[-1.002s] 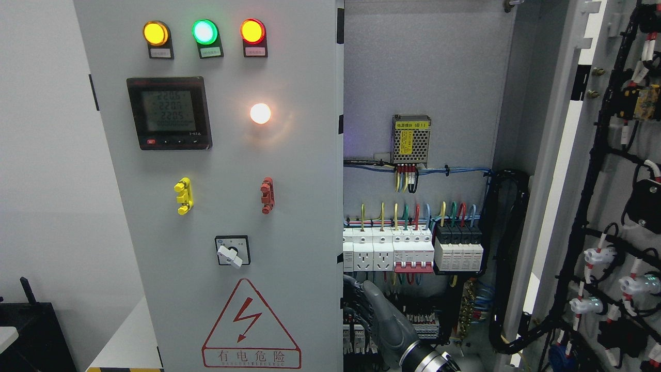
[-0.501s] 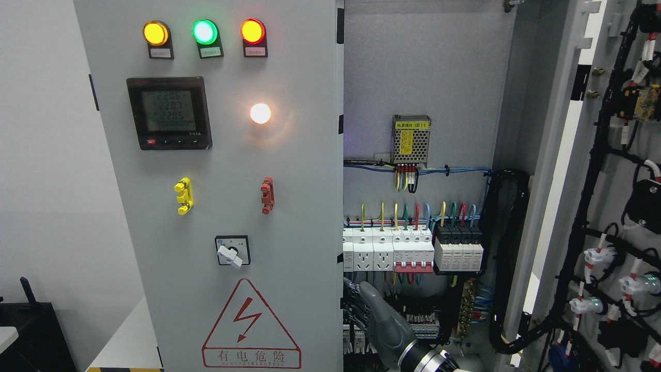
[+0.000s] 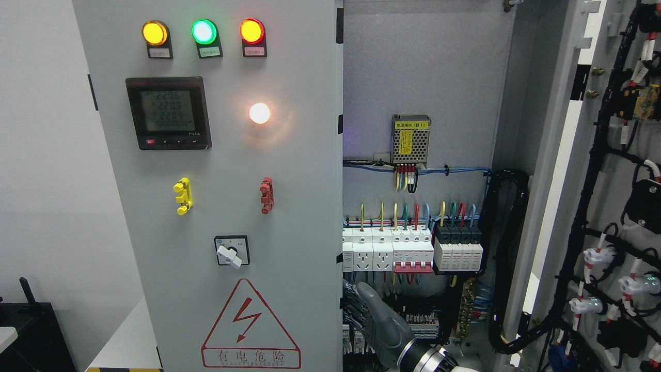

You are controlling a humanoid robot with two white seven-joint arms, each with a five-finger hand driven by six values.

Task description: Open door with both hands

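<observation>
The left door (image 3: pixel 227 181) of the cabinet fills most of the left half and is my landmark. It looks almost closed, its free edge running down the picture's middle. To its right the right door (image 3: pixel 604 206) stands wide open, showing its inner wiring. Between them I see the cabinet inside (image 3: pixel 423 77) with the breakers (image 3: pixel 413 250). On the left door are the meter (image 3: pixel 168 113), the warning triangle (image 3: pixel 251 325) and four lamps (image 3: pixel 204 32). My right hand (image 3: pixel 374 320) is low at this door's free edge; whether its fingers grip it, I cannot tell.
</observation>
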